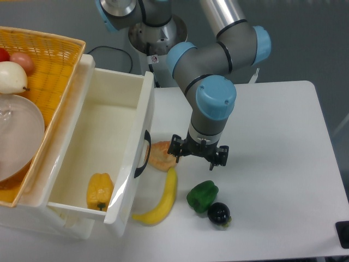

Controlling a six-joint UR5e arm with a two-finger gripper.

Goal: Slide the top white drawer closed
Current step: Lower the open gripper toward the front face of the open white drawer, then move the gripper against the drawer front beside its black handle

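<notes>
The top white drawer stands pulled far out to the right, its glossy front panel carrying a black curved handle. A yellow bell pepper lies inside it near the front. My gripper hangs open just right of the drawer front, fingers pointing down over the table. Its left fingertip is over the orange pastry and nothing is held.
A banana, a green pepper and a dark round fruit lie on the white table below the gripper. A yellow wicker basket with a glass bowl and fruit sits on the cabinet at left.
</notes>
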